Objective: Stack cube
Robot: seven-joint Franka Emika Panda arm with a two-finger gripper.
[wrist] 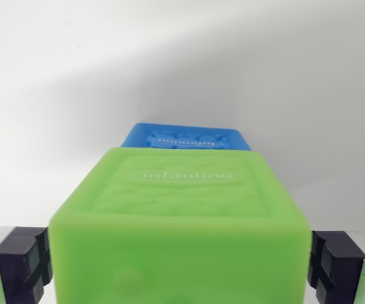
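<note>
A green cube (182,209) with an embossed oval logo on its top face fills the lower middle of the wrist view. My gripper (179,266) is around it, and its black pads (23,261) press against the cube's left and right sides. The right-hand fingertip (335,263) touches the cube's right edge. A blue cube (185,137) shows just beyond the green one, with only its top face and far edge visible. The green cube hides the rest of it, and I cannot tell whether the two touch.
A plain white surface (169,57) spreads behind and around the cubes, with a soft shadow across it. Nothing else is in view.
</note>
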